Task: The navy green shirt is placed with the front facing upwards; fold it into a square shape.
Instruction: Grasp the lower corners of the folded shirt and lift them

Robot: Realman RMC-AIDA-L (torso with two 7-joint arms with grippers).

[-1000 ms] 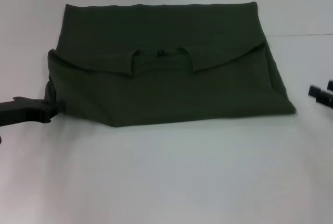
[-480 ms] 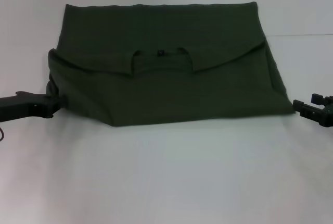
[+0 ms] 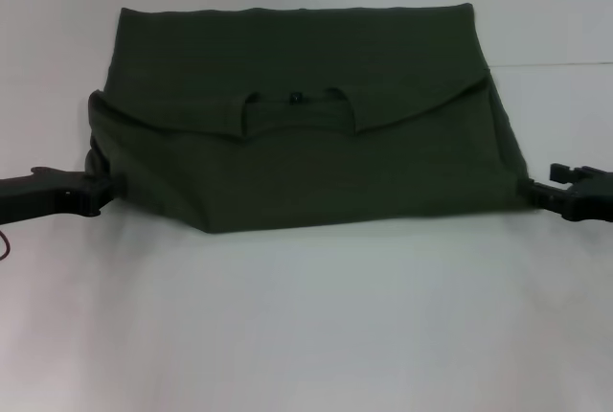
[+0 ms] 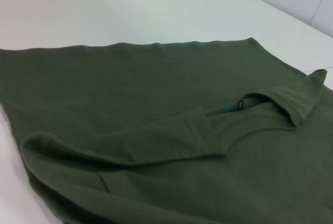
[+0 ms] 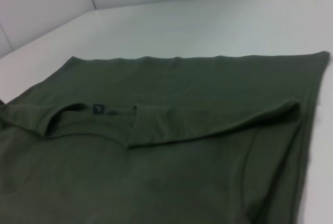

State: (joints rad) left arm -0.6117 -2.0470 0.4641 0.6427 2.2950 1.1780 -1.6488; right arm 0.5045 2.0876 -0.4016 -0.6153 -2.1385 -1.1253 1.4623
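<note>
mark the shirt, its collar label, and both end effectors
navy green shirt [image 3: 316, 172]: head view, front panel.
collar label [image 3: 296, 98]: head view, inside neckline.
left end effector [image 3: 96, 192]: head view, tip.
right end effector [image 3: 536, 192]: head view, tip.

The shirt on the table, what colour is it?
The shirt is plain dark olive green; no print shows. The head view shows it best.

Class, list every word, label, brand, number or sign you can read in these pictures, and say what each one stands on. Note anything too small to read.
No text can be read anywhere.
Small dark label inside the collar of the dark olive-green cotton shirt: too small and blurred to read.
No chest lettering shows; only plain green cloth faces up.
White table, left gripper and right gripper: no markings visible.
</note>
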